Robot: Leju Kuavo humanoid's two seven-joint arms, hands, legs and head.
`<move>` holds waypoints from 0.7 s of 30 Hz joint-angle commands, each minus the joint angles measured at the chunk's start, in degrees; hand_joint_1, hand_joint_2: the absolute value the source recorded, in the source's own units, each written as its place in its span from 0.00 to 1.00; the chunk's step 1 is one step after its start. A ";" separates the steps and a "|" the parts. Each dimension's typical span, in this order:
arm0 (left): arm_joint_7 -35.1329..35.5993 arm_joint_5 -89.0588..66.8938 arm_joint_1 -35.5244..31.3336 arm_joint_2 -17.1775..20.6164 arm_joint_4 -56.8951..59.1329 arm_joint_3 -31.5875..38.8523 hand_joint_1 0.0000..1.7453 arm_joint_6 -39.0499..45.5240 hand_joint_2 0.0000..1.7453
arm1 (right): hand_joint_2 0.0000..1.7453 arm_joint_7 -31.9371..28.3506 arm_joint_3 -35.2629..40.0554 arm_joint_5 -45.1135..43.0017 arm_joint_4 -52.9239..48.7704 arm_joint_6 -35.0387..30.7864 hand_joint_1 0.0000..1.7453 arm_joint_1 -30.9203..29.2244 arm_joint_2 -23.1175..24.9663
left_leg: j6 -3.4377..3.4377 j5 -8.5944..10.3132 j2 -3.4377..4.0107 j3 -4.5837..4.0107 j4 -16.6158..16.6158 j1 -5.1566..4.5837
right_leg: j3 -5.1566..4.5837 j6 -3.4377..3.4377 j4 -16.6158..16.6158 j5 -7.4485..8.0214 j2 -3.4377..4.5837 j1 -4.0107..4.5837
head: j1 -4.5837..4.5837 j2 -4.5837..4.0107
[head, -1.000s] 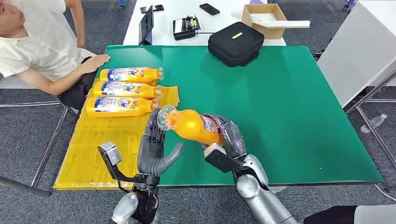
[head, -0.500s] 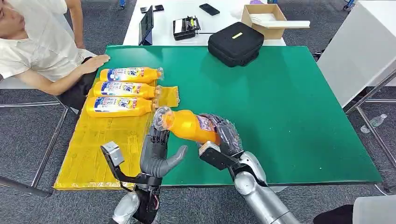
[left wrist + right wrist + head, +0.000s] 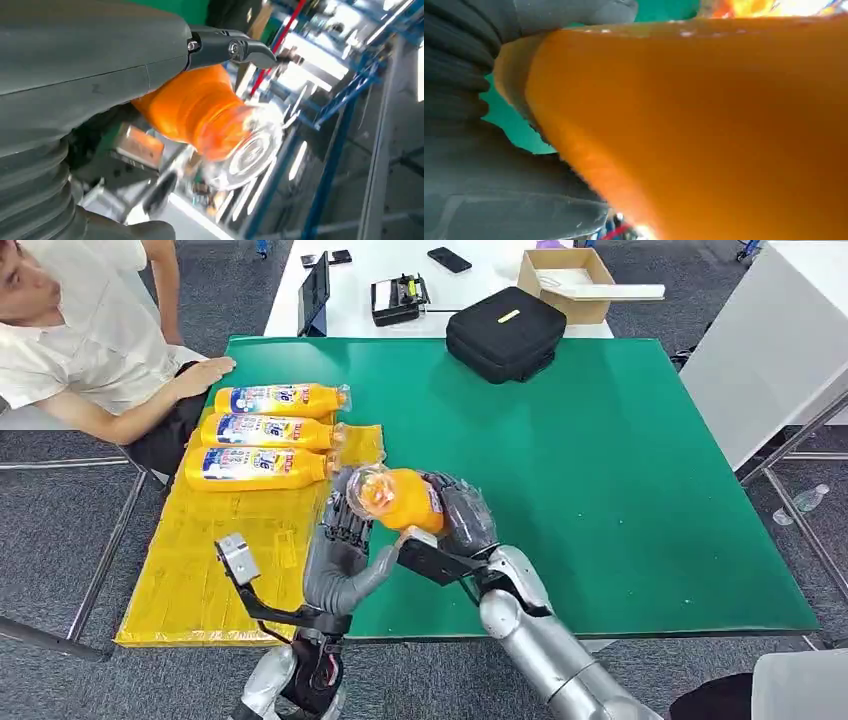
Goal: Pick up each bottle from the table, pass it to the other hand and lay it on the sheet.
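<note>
My right hand (image 3: 462, 516) grips an orange bottle (image 3: 404, 500) by its body, above the green table's (image 3: 600, 470) near edge. The bottle's clear end points at my left hand (image 3: 336, 554), which stands upright with fingers spread and thumb out, right beside that end. In the left wrist view the bottle (image 3: 200, 110) lies just past a dark fingertip (image 3: 235, 49); whether they touch I cannot tell. In the right wrist view the bottle (image 3: 704, 125) sits against my right hand (image 3: 484, 170). Three more orange bottles (image 3: 265, 431) lie side by side on the yellow sheet (image 3: 215, 550).
A person sits at the table's far left corner with a hand (image 3: 205, 371) resting near the sheet's far end. A black bag (image 3: 505, 332) lies at the table's back edge. Behind it, a white table carries a cardboard box (image 3: 565, 280).
My right hand has carried the bottle left and turned its clear end towards my left hand. The left hand has risen a little to meet it.
</note>
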 commanded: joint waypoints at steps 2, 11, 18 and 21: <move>2.76 4.31 -3.25 0.34 5.89 -3.76 0.00 -6.75 1.00 | 1.00 0.07 6.02 2.75 8.44 -1.07 1.00 -7.56 0.73 | 0.00 -0.05 0.19 0.17 -0.02 0.01 | 0.14 -0.17 -0.04 -0.01 0.10 0.05 | 0.00 0.00; 1.09 3.04 -4.51 -0.27 5.93 -2.26 0.00 -4.94 1.00 | 1.00 1.98 8.35 6.65 8.68 -1.29 1.00 -9.23 0.60 | 0.01 -0.09 0.22 0.20 0.03 0.03 | 0.17 -0.19 0.00 -0.04 0.12 0.08 | 0.00 0.00; 1.10 3.01 -4.37 -0.28 5.91 -2.34 0.00 -4.93 1.00 | 1.00 1.97 8.33 6.62 8.67 -1.33 1.00 -9.16 0.55 | 0.01 -0.08 0.17 0.23 0.01 0.02 | 0.21 -0.21 -0.01 -0.06 0.07 0.06 | 0.00 0.00; 0.47 1.41 -4.41 -0.12 5.72 -2.48 0.00 -3.67 1.00 | 1.00 2.27 8.36 6.82 8.61 -1.56 1.00 -9.14 0.48 | 0.00 -0.08 0.15 0.20 0.03 0.02 | 0.18 -0.21 0.00 -0.05 0.05 0.06 | 0.00 0.00</move>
